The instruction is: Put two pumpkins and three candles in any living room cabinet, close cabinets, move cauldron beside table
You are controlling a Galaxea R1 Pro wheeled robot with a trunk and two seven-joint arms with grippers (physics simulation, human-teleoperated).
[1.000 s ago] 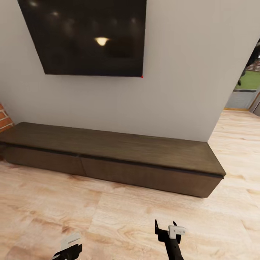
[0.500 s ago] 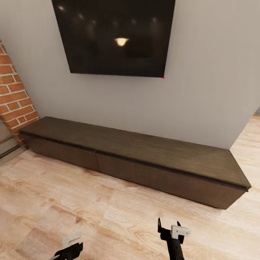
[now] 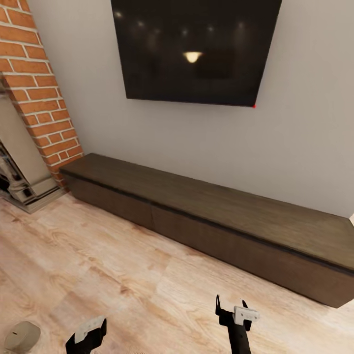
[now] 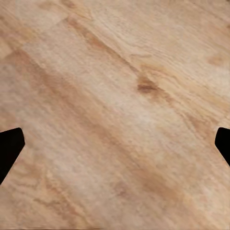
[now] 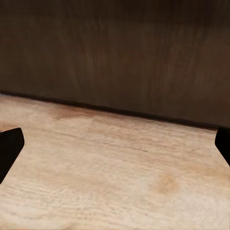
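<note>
Both pincers, left and right, hang low, jaws spread.

A: R wrist cam, what's up front?
B: Dark-brown cabinet front, shut, meeting light wood floor.
A: End effector?
B: Two black fingertips at the edges, wide apart, nothing betw. them.

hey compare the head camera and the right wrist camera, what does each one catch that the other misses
Head view alone: the black wall-mounted TV screen, a red brick column, a short beige-tan candle on the floor, the left gripper, and the long dark-brown wooden cabinet's top.
Right wrist view alone: a close look at the cabinet front meeting the floor.
Shared: the closed cabinet, the light wood plank floor, and the right gripper.
</note>
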